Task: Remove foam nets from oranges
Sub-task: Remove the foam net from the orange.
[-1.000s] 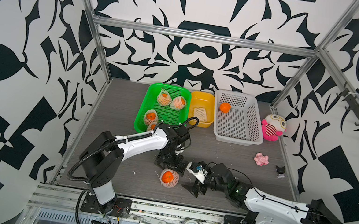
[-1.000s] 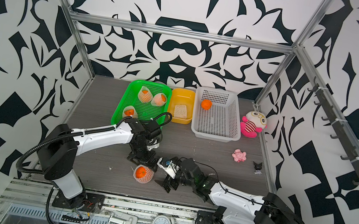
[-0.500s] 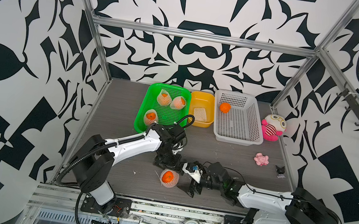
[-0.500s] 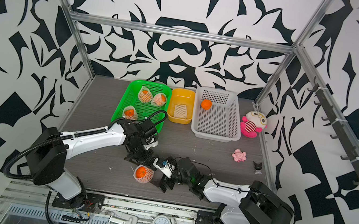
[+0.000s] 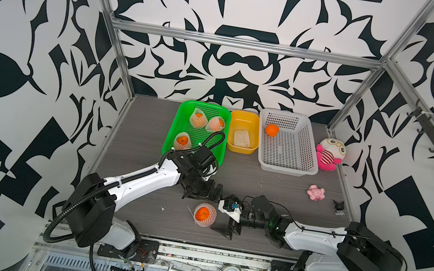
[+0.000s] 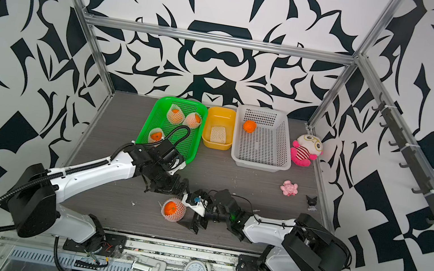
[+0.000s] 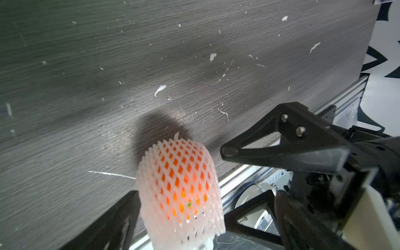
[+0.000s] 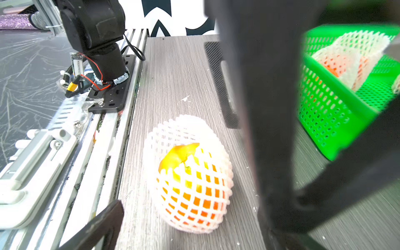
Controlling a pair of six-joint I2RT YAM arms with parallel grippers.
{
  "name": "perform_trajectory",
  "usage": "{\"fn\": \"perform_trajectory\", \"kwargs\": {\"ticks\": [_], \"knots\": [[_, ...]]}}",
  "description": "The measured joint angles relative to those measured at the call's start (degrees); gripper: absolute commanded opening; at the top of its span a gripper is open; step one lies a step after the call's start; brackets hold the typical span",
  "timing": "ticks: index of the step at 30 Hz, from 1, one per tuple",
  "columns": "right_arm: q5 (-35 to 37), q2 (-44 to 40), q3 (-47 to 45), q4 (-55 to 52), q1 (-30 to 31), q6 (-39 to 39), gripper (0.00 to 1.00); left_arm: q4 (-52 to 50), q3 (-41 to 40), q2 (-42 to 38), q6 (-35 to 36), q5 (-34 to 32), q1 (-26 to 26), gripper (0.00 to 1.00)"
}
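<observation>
One orange in its white foam net [image 5: 205, 214] [image 6: 173, 209] lies on the grey table near the front edge. My left gripper [image 5: 201, 196] [image 6: 164, 188] hangs open just behind it. In the left wrist view the netted orange [image 7: 179, 184] sits low between my open left gripper [image 7: 190, 233]. My right gripper [image 5: 222, 218] [image 6: 191, 216] is open at the orange's right side. In the right wrist view the netted orange [image 8: 190, 179] fills the gap of the open right gripper [image 8: 194, 220]. Neither holds anything.
A green basket [image 5: 181, 124] at the back holds four netted oranges. The yellow tub [image 5: 249, 147] holds one flat foam net [image 5: 241, 138]. A bare orange [image 5: 272, 130] lies in the white basket [image 5: 288, 166]. A plush toy [image 5: 329, 153], a pink toy [image 5: 316, 192] and a small black figure [image 5: 338, 207] sit at the right.
My right gripper has slid left up to the netted orange. The left gripper has shifted only slightly above it. The orange has stayed in place.
</observation>
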Motion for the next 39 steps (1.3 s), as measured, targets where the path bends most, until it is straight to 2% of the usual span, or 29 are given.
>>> {"fn": "perform_trajectory", "kwargs": {"ticks": [7, 18, 24, 29, 39], "knots": [[-0.6, 2.0, 0.5, 1.7, 0.0, -2.2, 1.0, 4.0, -4.6, -7.8, -2.5, -1.8, 1.4, 1.0], [-1.2, 8.1, 5.0, 4.0, 1.2, -4.8, 1.0, 12.5, -17.2, -23.8, -5.8, -4.6, 4.0, 1.0], [-1.2, 10.4, 7.3, 3.8, 1.9, -6.4, 1.0, 14.1, -20.5, -30.8, -6.7, -6.0, 4.8, 1.0], [-1.0, 12.1, 8.3, 3.6, 2.1, -7.2, 0.97, 14.4, -20.5, -31.8, -6.8, -6.6, 5.2, 1.0], [-0.5, 12.8, 8.9, 2.9, 2.2, -8.0, 0.83, 14.4, -20.7, -31.3, -7.4, -6.3, 6.8, 1.0]]}}
